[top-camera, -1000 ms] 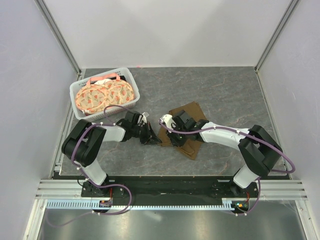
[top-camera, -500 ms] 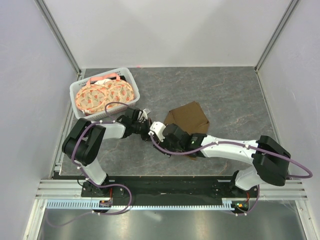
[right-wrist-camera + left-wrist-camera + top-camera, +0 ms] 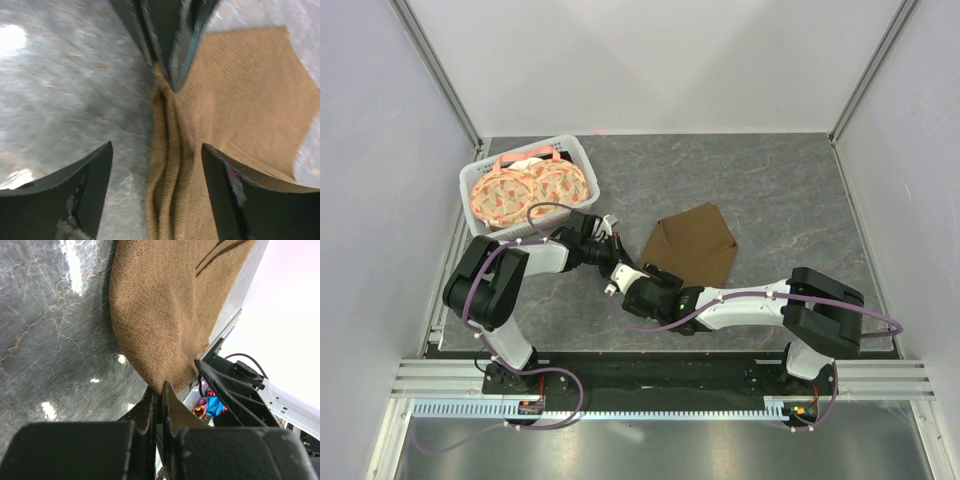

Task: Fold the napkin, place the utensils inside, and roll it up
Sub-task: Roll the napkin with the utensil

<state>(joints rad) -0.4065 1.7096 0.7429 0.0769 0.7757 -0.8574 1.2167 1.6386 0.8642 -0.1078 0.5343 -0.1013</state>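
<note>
The brown napkin (image 3: 692, 245) lies mostly flat on the table, its left corner drawn into a point with ridged folds (image 3: 172, 165). My left gripper (image 3: 624, 262) is shut on that corner; in the left wrist view the cloth (image 3: 165, 310) runs into the closed fingertips (image 3: 161, 388). My right gripper (image 3: 626, 282) hovers just in front of it, open. Its two fingers straddle the wrinkled corner (image 3: 156, 150) without touching it, and the left gripper's fingers (image 3: 167, 45) show beyond. The utensils are out of view.
A white basket (image 3: 480, 178) holding an orange-patterned cloth bag stands at the back left. The right arm (image 3: 740, 305) stretches low across the table's near side. Metal frame posts and grey walls bound the table.
My right gripper has opened and let go of the napkin, and its arm has swung left toward the near edge. The napkin now lies spread flatter. The left gripper still pinches its corner.
</note>
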